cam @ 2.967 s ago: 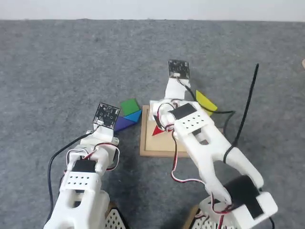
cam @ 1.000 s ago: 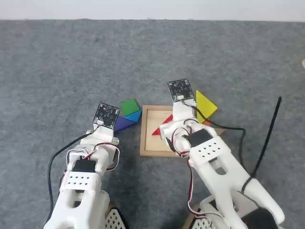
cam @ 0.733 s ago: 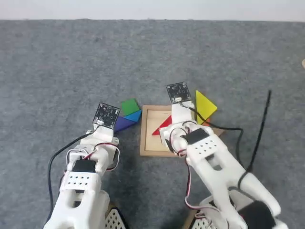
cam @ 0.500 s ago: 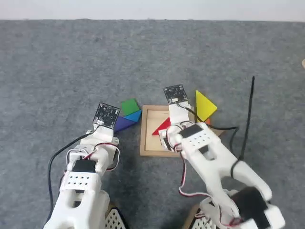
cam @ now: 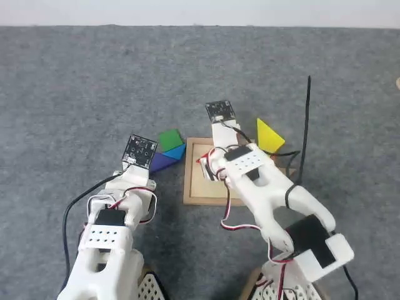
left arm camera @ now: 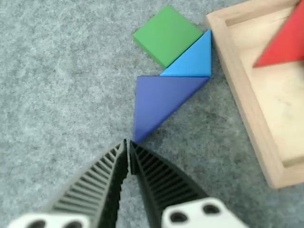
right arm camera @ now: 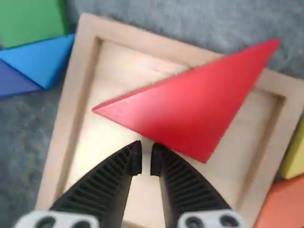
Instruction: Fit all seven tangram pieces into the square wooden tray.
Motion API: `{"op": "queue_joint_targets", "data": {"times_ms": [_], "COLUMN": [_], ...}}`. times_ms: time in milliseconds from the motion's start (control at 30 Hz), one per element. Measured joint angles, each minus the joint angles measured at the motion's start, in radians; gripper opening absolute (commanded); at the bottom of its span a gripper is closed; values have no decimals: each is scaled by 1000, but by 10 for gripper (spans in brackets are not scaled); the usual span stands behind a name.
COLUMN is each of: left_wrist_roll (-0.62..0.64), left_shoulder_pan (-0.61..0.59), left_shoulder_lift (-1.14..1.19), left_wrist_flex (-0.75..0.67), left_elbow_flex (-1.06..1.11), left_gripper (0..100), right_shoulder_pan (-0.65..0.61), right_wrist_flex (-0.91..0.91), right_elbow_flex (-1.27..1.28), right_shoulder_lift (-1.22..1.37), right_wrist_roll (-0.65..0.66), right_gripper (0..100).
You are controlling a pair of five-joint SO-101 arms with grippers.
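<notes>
Over the square wooden tray (right arm camera: 71, 95), the right hand (right arm camera: 145, 156) is clenched empty beside the red triangle (right arm camera: 190, 114), whose tip overlaps the rim. Left hand (left arm camera: 128, 152), clenched, sits at a corner of the dark blue triangle (left arm camera: 159, 102).

No text, label, number or sign can be read on anything here.

A grey, felt-like mat (cam: 94, 75) covers the whole table, its fuzzy nap plain up close (left arm camera: 57, 71). Along its far edge runs a pale wall (cam: 187, 12). A small tan thing (cam: 397, 82), too cropped to identify, pokes in at the mat's side edge.
</notes>
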Motion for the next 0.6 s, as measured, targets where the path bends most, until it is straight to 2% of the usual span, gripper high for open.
{"op": "queue_joint_targets", "data": {"times_ms": [233,600], "left_wrist_roll": [0,0], "left_shoulder_pan": [0,0], "left_shoulder_lift": [0,0], "left_wrist_flex": [0,0], "left_elbow_flex": [0,0], "left_gripper": [14,14], "right_shoulder_pan": [-51,-48], "right_wrist_flex": [-46,-190], "right_elbow_flex": [-38,-51], "right_shoulder_lift": [5,8], "right_wrist_roll": [-48,-57], "right_gripper": [51,51]}}
